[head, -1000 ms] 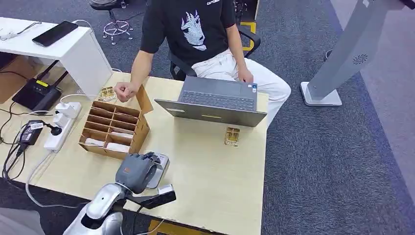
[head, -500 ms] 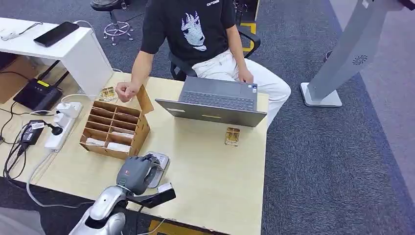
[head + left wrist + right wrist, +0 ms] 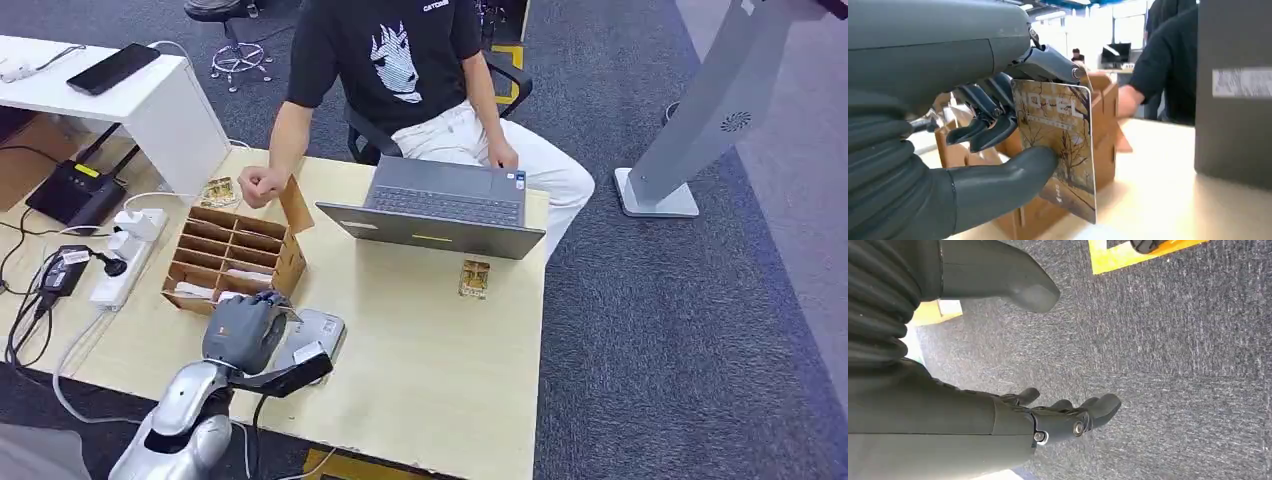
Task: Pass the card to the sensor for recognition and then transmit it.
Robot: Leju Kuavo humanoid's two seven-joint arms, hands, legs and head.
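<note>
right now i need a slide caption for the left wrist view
Left hand pinches a hotel card beside the cardboard organizer on the table.

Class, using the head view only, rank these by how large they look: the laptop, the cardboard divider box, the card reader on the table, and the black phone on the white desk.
1. Laptop
2. Cardboard divider box
3. Black phone and card reader look close in size; the left hand covers part of the reader, so I will not rank them.
</note>
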